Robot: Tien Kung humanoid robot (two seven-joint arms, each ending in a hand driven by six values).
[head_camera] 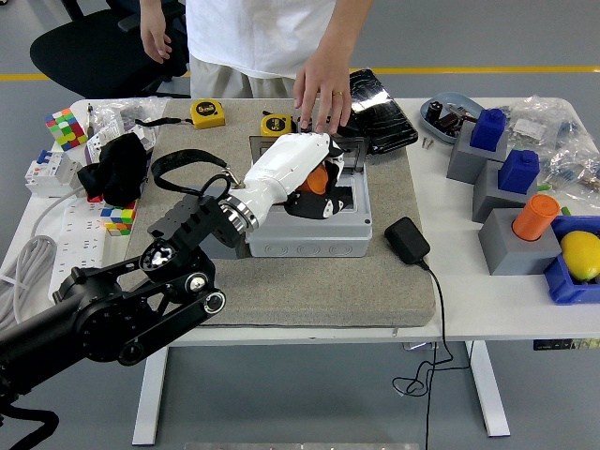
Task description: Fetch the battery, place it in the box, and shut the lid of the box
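Fingers of the left hand (314,187) are clamped around the orange battery (318,178), holding it over the opening of the grey box (309,234) on the worktop (487,309). Behind the box, its clear lid (349,150) stands raised. At the box's far edge, a person's hand (322,89) reaches down near 1 yellow tape measure (207,113).

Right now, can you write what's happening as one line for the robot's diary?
left hand: holds orange battery over open grey box | lid: up | person's hand: reaching at box's far edge | right hand: out of view
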